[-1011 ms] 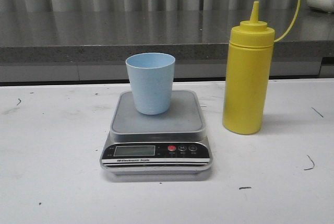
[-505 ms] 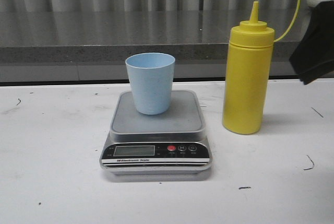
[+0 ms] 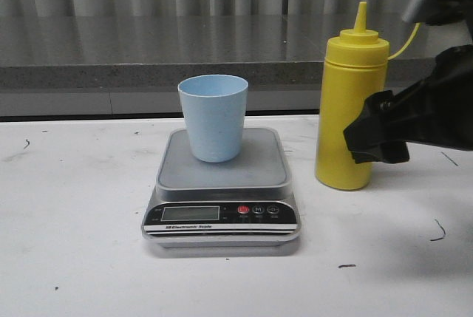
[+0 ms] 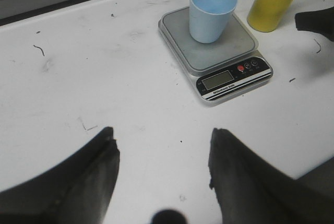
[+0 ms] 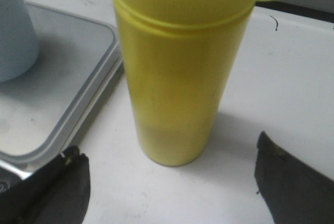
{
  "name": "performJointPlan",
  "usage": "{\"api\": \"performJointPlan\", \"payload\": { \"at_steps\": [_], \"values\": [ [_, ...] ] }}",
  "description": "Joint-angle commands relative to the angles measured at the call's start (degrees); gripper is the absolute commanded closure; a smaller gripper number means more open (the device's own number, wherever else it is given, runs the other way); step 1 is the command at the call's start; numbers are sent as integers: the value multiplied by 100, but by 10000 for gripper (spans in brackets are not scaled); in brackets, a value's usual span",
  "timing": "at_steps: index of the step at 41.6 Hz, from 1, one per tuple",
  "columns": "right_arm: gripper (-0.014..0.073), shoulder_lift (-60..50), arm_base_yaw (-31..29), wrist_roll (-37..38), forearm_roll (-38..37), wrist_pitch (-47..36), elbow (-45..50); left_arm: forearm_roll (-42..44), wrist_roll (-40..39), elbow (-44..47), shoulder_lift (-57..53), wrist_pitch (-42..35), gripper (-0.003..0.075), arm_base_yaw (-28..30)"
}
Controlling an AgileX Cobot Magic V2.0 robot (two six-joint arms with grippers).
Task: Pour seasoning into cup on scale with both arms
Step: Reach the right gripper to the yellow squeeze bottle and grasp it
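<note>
Seasoning bottle (image 3: 350, 110) stands upright on the tabletop (image 3: 74, 206), toward its right edge and just beside the scale (image 3: 222, 184), with its cap strap hanging off to the side. One second ago no arm was in the front view; half a second ago only a dark corner showed at the right edge; now the right claw (image 3: 373, 140) has come in and sits close against the right side of the bottle. In the right wrist view its two fingers (image 5: 49, 187) are spread wide, one on each side of the bottle, and they do not touch it, so this claw is released and holds nothing. The left claw (image 4: 162, 177) is also released, with its fingers apart, hanging over the bare near-left part of the tabletop, well apart from the scale. The cup (image 3: 213, 116) rests upright on the scale platform, toward its back, and I see nothing inside it. I judge that the grasp on the bottle is the step in hand, and pouring has not yet begun.
</note>
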Motion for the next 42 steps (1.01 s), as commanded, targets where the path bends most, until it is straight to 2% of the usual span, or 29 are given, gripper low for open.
{"api": "performJointPlan", "payload": {
  "at_steps": [1, 7, 23, 42],
  "values": [
    [-61, 227, -9, 334, 0, -1097, -99, -11, -45, -131, 16, -393, 332, -2],
    [-61, 767, -9, 577, -52, -1924, -99, -11, -45, -131, 16, -393, 332, -2],
    [-61, 1618, -9, 582, -66, -3515, -190, -11, -45, -131, 16, -393, 332, -2],
    [-61, 2301, -14, 582, -75, -3575, -907, -11, -45, -131, 16, -393, 332, -2]
  ]
}}
